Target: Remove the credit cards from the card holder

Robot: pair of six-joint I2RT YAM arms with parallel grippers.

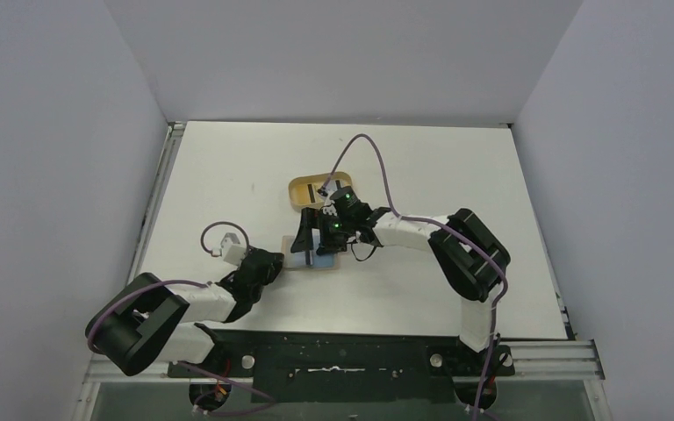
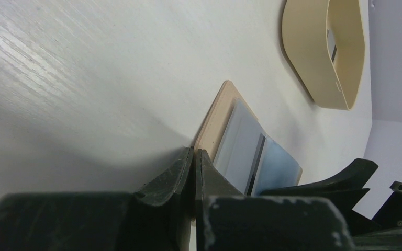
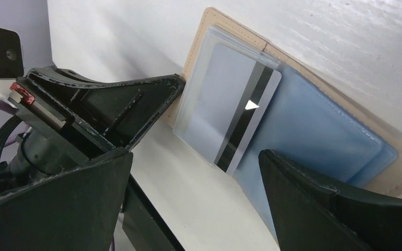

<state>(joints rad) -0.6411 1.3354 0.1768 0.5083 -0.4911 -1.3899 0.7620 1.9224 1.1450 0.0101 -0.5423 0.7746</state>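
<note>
The tan card holder (image 1: 328,261) lies open on the table, its light blue lining (image 3: 314,136) facing up. A bluish-grey credit card (image 3: 222,107) with a black stripe sticks halfway out of a pocket toward the wallet's left end. My left gripper (image 2: 194,152) is shut on the tan edge of the card holder (image 2: 217,112), low at the table. My right gripper (image 3: 196,157) hovers open just over the wallet, one finger on each side of the card's free end, touching nothing. A pale card-like piece (image 1: 327,186) lies in the tray.
An oval tan tray (image 1: 300,188) stands just behind the card holder, close to the right wrist (image 1: 342,215). The same tray (image 2: 314,68) shows at the top right in the left wrist view. White walls close in the table on three sides.
</note>
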